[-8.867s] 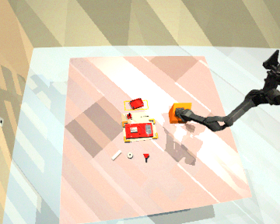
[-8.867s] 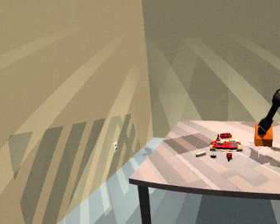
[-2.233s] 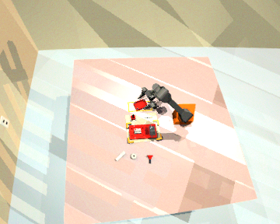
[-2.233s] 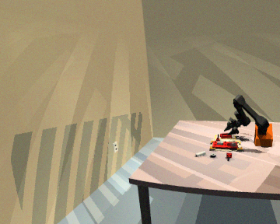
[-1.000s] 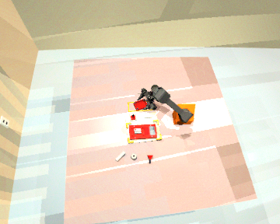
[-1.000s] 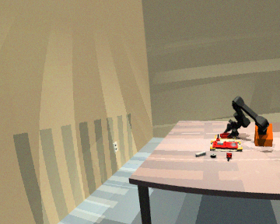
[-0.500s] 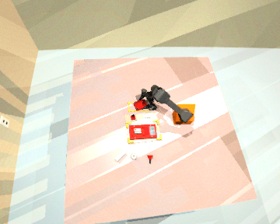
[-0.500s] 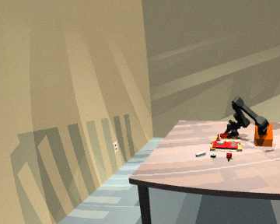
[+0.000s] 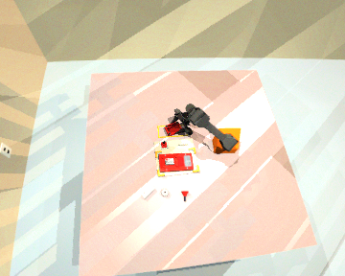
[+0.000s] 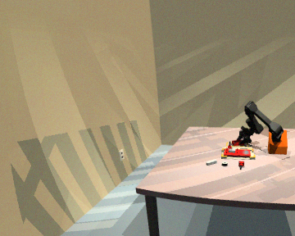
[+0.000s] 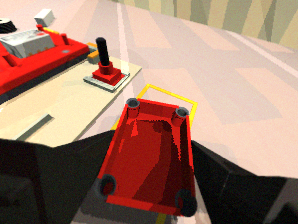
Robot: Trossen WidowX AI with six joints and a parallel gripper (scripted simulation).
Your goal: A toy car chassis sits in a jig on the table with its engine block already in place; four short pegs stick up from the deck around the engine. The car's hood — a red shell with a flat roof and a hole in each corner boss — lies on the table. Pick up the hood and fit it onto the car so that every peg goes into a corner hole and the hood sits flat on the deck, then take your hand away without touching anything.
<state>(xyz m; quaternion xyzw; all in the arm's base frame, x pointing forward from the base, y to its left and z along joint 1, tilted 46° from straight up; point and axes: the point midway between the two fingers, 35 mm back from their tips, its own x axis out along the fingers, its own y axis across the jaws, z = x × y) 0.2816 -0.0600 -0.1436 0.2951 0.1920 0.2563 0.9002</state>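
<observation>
The red hood (image 9: 172, 128) (image 10: 236, 142) (image 11: 150, 170) shows its hollow side and ringed corner bosses to the wrist camera. My gripper (image 9: 176, 126) (image 10: 241, 142) (image 11: 152, 139) is shut on it, with one dark finger against each long side. Whether the hood touches the table is unclear. The red chassis (image 9: 177, 169) (image 10: 238, 152) (image 11: 30, 70) sits in the jig (image 9: 196, 171), apart from the hood. The pale engine block (image 9: 169, 161) (image 11: 27, 42) stands on its deck. Two red pegs show near the engine in the wrist view; the others are hidden or too small to tell.
A yellow outline (image 9: 158, 131) (image 11: 172, 94) lies around the hood. A red piece with an upright black handle (image 9: 164, 144) (image 11: 107, 75) stands between hood and chassis. A white block (image 9: 149, 194) (image 10: 211, 162), a wheel (image 9: 165, 193) and a red-and-black piece (image 9: 185, 195) lie beyond the chassis. An orange block (image 9: 235, 135) (image 10: 279, 145) is at the arm's base.
</observation>
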